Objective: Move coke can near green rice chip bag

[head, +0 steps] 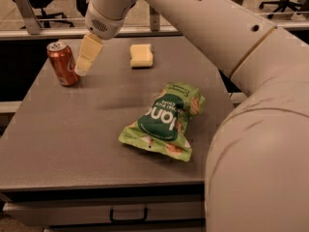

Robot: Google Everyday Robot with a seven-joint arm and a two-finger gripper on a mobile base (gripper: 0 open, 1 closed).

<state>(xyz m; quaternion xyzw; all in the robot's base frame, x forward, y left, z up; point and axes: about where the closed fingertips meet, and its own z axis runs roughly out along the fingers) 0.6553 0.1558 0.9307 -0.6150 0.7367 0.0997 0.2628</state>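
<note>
The coke can [62,63], red with a silver top, stands upright at the far left of the grey table [87,129]. The green rice chip bag [165,119] lies flat in the middle of the table, well to the right of the can and nearer the front. My gripper [85,61] hangs from the large white arm just right of the can, close beside it at its height. Only one pale finger [88,53] shows, pointing down and left toward the can. Nothing is in the gripper.
A pale yellow sponge block [141,55] lies at the back of the table, right of the gripper. My white arm [251,105] fills the right side of the view. A drawer handle [128,215] sits under the table's front edge. Office chairs stand behind.
</note>
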